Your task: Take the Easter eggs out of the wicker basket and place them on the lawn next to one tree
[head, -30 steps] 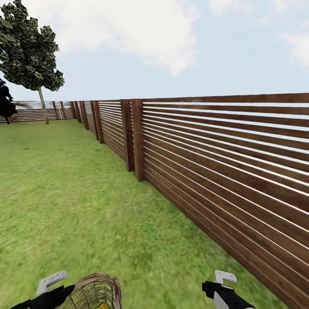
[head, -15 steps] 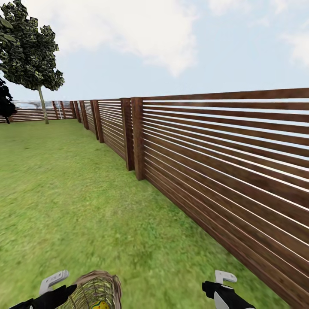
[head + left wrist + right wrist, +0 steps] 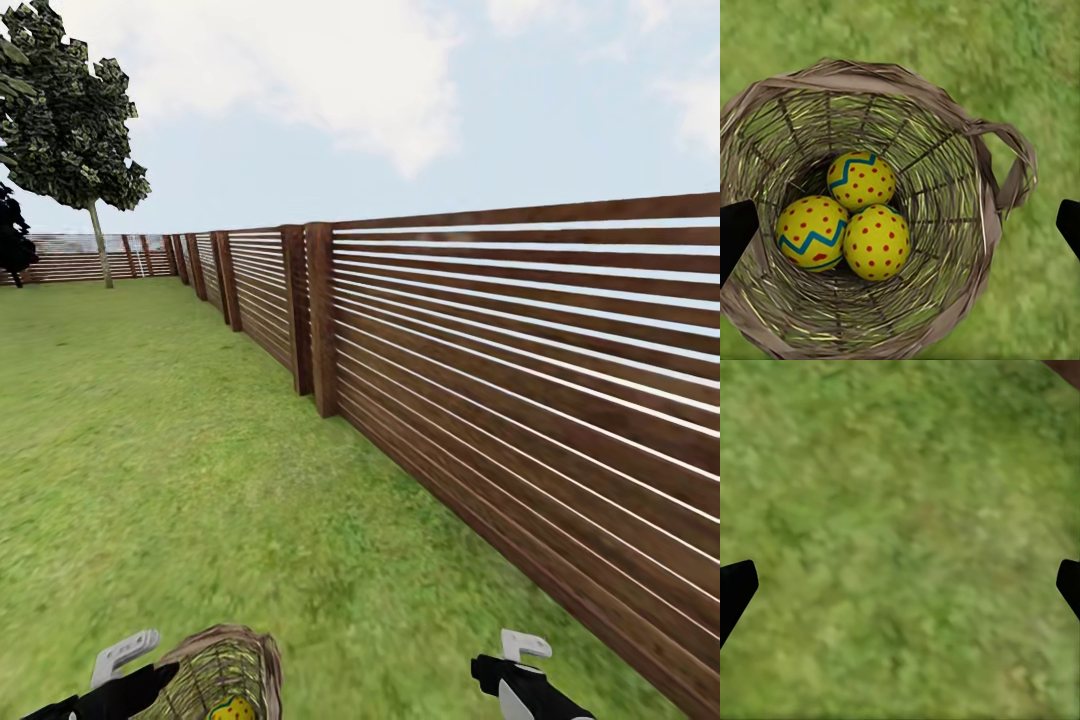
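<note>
The wicker basket (image 3: 967,127) stands on the lawn under my left gripper (image 3: 904,225), and the three Easter eggs (image 3: 861,180) (image 3: 810,232) (image 3: 876,241) lie together on its bottom. The gripper's fingers stand wide apart. One fingertip (image 3: 736,229) overlaps the basket's rim, and the other is clear of the loop handle (image 3: 1014,169). In the head view the basket (image 3: 215,665) sits at the bottom edge beside my left gripper (image 3: 125,655), with one egg (image 3: 232,710) peeking out. My right gripper (image 3: 520,655) is open over bare lawn (image 3: 900,510). A pale-trunked tree (image 3: 98,245) stands far off at the back left.
A dark brown slat fence (image 3: 520,380) runs close along my right side and away to the far corner. A black tree (image 3: 12,240) shows at the left edge. Open lawn (image 3: 180,430) stretches ahead and to the left, toward the trees.
The fence at the right has grown taller in the view, so the camera has sunk lower. The basket has kept its place beside my left gripper, rising slightly.
</note>
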